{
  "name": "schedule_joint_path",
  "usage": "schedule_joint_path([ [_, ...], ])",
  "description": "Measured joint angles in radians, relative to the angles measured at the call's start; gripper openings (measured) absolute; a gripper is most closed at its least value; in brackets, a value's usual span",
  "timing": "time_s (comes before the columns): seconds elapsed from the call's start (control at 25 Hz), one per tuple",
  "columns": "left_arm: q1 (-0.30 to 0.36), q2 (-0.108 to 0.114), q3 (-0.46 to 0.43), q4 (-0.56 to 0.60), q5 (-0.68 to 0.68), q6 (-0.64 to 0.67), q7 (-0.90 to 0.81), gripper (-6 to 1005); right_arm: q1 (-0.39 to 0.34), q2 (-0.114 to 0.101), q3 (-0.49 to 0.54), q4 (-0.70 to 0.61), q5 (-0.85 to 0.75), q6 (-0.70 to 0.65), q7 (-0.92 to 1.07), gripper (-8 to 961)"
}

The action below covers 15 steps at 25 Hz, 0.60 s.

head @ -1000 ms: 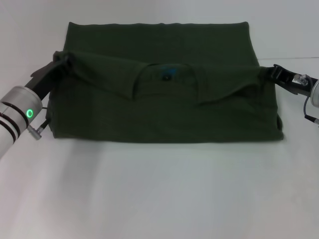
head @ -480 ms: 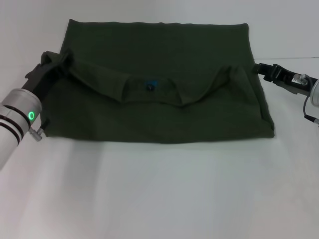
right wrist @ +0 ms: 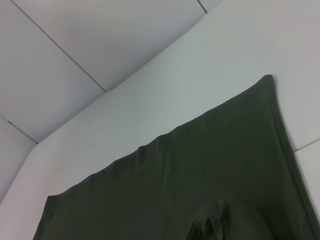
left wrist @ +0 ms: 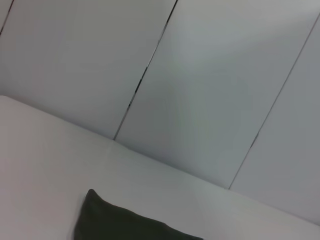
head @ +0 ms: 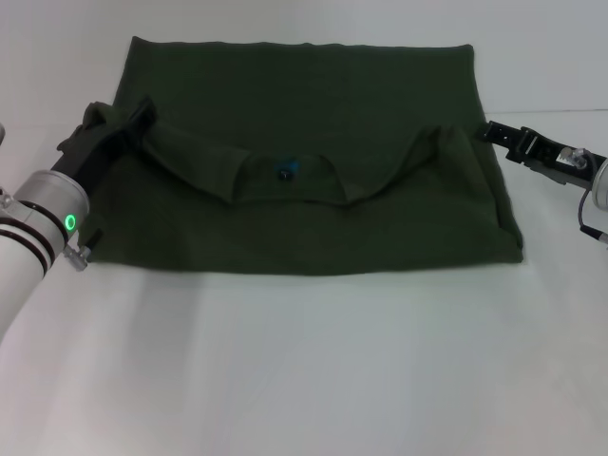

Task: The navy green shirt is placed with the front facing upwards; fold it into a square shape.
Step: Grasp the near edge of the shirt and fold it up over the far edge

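Two claws sit at opposite edges of the navy green shirt (head: 313,161), which you see spread across the far half of the white tabletop (head: 304,361). The shirt is folded over itself, with the collar and its small blue neck label (head: 285,171) showing on the top layer near the middle, and a straight near edge running left to right. Your left claw (head: 119,123) is at the shirt's left edge, apart at a bunched corner of the cloth that is lifted slightly. Your right claw (head: 484,131) is just beside the shirt's right edge, at the raised fold there; it is apart, but you cannot tell whether it touches the cloth. In the right wrist view the shirt's far edge (right wrist: 165,135) lies flat against the tabletop before a panelled wall (right wrist: 75,45).
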Motion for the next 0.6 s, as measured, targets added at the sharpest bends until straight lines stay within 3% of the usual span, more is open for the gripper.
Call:
schedule_joint_path([
  [0.32, -0.005, 0.005, 0.043, 0.009, 0.024, -0.061, -0.022, 761, 0.000, 0.000, 0.004, 0.000, 0.002, -0.004, -0.003, 796],
  [0.6, 0.051, 0.004, 0.283, 0.140, 0.030, -0.100, -0.280, 757, -0.004, 0.000, 0.005, -0.006, 0.012, -0.011, -0.005, 797],
])
